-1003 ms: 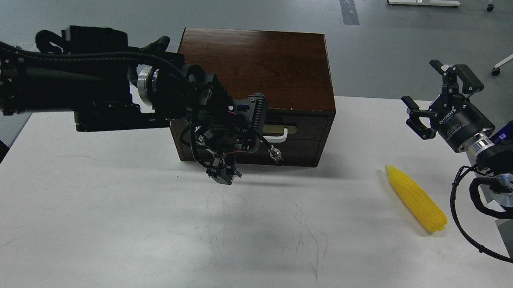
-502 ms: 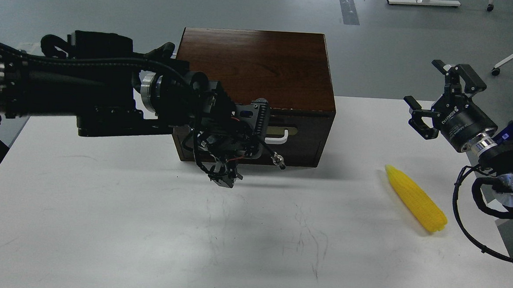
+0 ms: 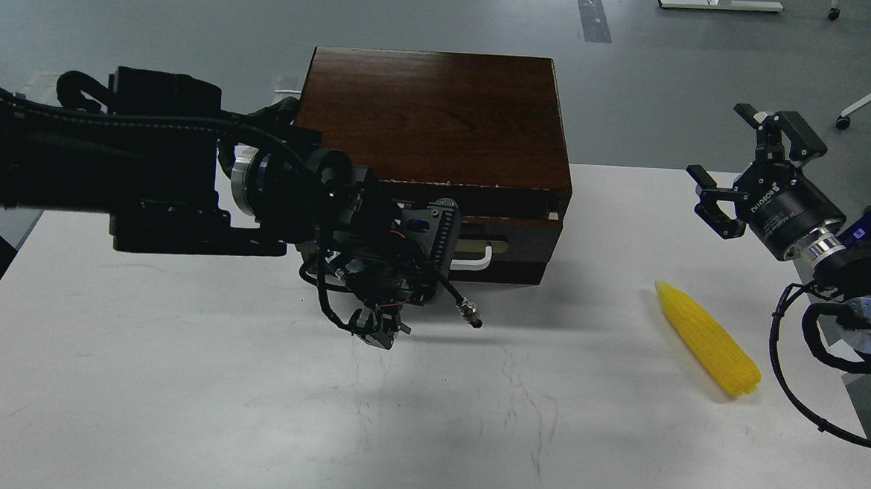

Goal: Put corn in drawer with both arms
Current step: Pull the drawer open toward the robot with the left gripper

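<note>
The yellow corn (image 3: 706, 338) lies on the white table (image 3: 175, 380) at the right, its point toward the back. The dark brown drawer (image 3: 521, 238) is pulled a little way out of the wooden cabinet (image 3: 435, 118), and a pale edge shows at its top right. My left gripper (image 3: 444, 246) is at the drawer front and closed around the white bar handle (image 3: 481, 261), whose left part it hides. My right gripper (image 3: 738, 160) is open and empty in the air, behind and above the corn.
A cable with a metal plug (image 3: 468, 313) hangs from my left wrist above the table. The table's right edge is close to the corn. Grey floor and white furniture legs (image 3: 716, 2) lie beyond the table.
My left gripper has moved toward me with the handle, and the drawer has slid out a little from the cabinet. The right gripper has barely moved. The corn has not moved.
</note>
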{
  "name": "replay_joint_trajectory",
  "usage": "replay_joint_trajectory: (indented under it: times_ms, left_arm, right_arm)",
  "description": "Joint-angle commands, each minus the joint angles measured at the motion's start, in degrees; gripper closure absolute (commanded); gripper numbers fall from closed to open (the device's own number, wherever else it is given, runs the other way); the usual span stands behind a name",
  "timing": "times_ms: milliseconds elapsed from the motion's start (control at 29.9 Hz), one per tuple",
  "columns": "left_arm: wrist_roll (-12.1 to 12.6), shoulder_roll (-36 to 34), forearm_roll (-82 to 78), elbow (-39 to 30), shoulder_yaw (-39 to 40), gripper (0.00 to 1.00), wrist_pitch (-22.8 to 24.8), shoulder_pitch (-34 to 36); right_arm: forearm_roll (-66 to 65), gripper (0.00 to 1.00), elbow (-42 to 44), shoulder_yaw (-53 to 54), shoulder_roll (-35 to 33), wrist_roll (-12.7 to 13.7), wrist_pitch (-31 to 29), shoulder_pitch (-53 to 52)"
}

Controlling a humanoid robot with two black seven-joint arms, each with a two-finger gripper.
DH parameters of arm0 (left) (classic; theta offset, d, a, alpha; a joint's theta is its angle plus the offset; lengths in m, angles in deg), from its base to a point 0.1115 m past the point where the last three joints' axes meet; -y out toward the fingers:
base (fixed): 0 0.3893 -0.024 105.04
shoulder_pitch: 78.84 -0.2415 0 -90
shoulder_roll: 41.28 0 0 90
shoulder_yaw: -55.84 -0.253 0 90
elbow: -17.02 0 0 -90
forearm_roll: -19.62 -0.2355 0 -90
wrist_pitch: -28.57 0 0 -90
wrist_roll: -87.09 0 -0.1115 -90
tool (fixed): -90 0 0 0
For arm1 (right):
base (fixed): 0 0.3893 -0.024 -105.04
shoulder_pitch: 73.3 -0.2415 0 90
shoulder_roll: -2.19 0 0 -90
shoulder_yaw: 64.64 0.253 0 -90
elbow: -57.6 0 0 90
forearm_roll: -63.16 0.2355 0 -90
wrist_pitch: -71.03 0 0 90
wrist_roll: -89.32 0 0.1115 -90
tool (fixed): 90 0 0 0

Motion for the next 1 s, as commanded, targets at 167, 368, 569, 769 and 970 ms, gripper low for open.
replay_joint_trajectory:
  times_ms: [167,368,569,769,970]
  left_arm:
    - [-0.04,-1.63,-0.01,-5.53,0.05,0.02,-0.02,0.11]
    - [-0.04,-2.25,-0.10,-6.68,0.05,0.02,-0.02,0.29]
    - [-0.04,-2.69,-0.10,-9.13,0.05,0.02,-0.02,0.55]
    - [-0.04,-3.30,-0.19,-10.63,0.14,0.02,-0.02,0.46]
    - [-0.04,-3.30,-0.19,-10.54,0.05,0.02,-0.02,0.46]
  right_arm:
    - [0.00,0.00,0.00,0.08,-0.35,0.00,0.00,0.05]
    - [0.00,0.00,-0.09,0.17,-0.53,0.00,0.00,0.14]
    - [0.00,0.00,-0.09,0.26,-0.79,0.00,0.00,0.14]
    - [0.00,0.00,-0.17,0.26,-0.79,0.00,0.00,0.14]
    - [0.00,0.00,-0.17,0.26,-0.79,0.00,0.00,0.14]
